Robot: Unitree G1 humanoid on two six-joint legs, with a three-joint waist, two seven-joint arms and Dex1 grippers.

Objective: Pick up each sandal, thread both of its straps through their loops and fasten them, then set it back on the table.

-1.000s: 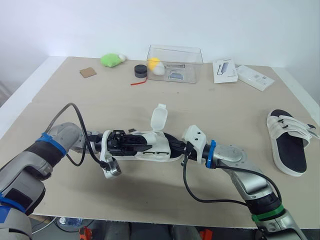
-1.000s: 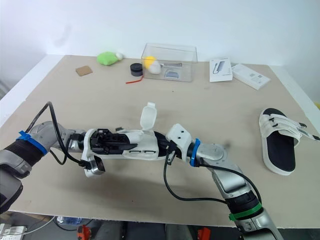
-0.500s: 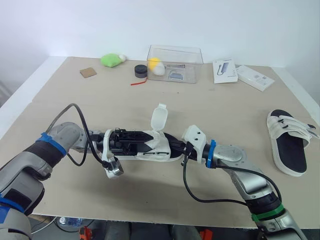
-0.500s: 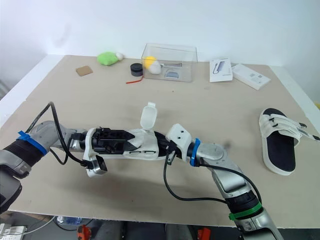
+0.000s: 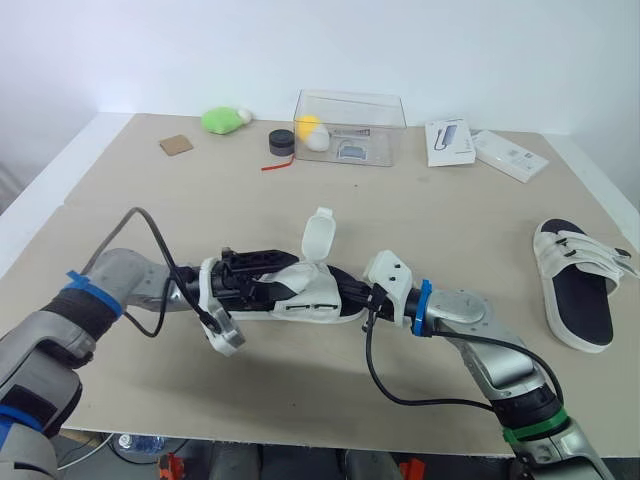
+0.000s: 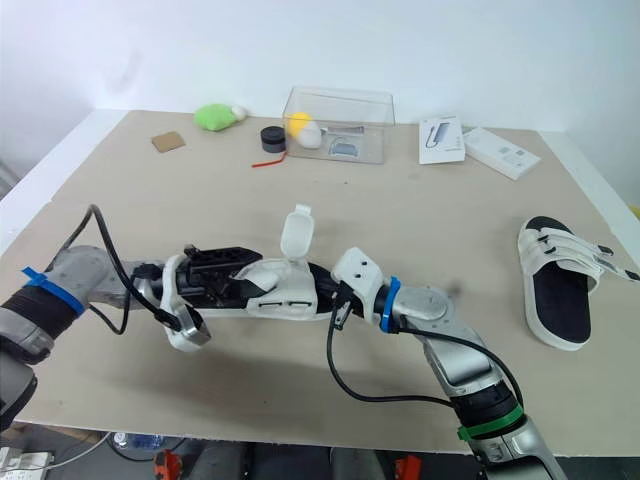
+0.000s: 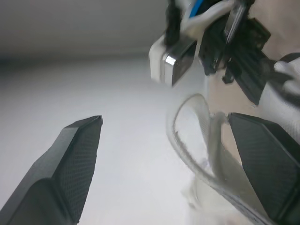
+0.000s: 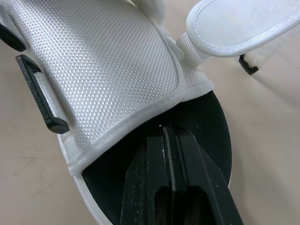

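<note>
A white sandal (image 5: 312, 296) with a black footbed lies mid-table, one strap flap (image 5: 319, 233) standing upright. My right gripper (image 8: 171, 140) is shut on the sandal's toe end, its fingers lying over the black footbed beside the white upper (image 8: 108, 65). My left gripper (image 5: 266, 274) is open at the heel end. In the left wrist view a curled white strap (image 7: 194, 140) sits between its fingers (image 7: 77, 154), close to one of them. A second sandal (image 5: 578, 282), with its straps across the foot, rests at the table's right edge.
At the back stand a clear box (image 5: 350, 128), a green toy (image 5: 222, 120), a black puck (image 5: 281, 142), a brown square (image 5: 176, 145) and two white packs (image 5: 450, 141) (image 5: 510, 155). The table's front edge runs just beneath both arms.
My left gripper's fingers have spread apart and its wrist has drawn back a little to the left. The sandal and the right arm have stayed in place.
</note>
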